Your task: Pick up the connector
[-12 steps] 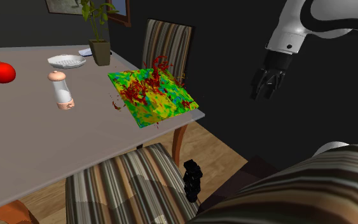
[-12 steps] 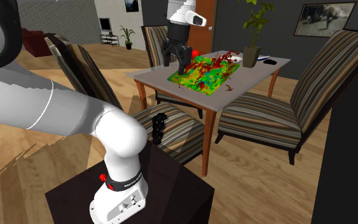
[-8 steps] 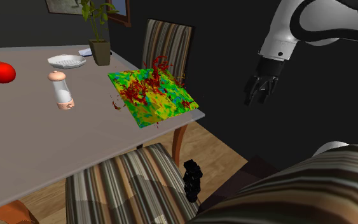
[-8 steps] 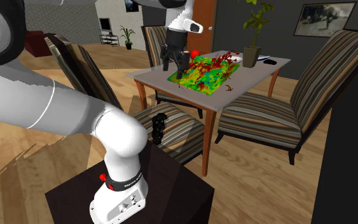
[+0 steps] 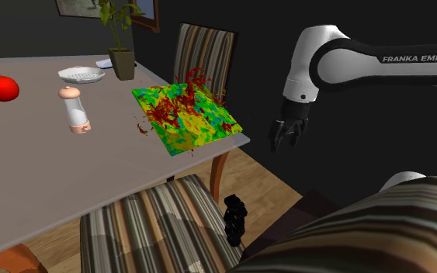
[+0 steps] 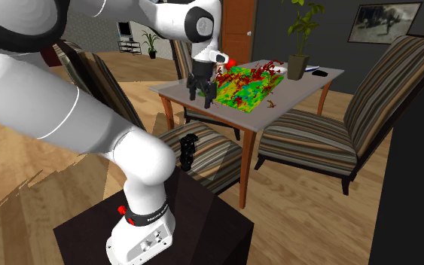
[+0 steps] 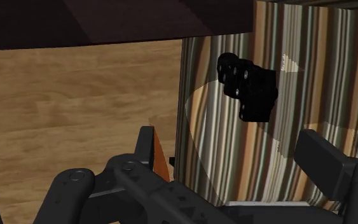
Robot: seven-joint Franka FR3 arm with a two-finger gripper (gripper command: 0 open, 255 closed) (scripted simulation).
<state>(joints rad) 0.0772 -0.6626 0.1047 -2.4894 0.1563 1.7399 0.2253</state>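
Resting on a striped chair (image 5: 147, 226) beside the table (image 5: 46, 180), black connector (image 5: 234, 219); fingers (image 7: 323, 167) apart, empty; wood floor (image 6: 315, 220).

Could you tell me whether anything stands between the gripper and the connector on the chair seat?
Nothing visible does. The gripper hangs open in free air just off the table corner, above the striped chair. In the wrist view the black connector lies uncovered on the seat, straight ahead of the gripper.
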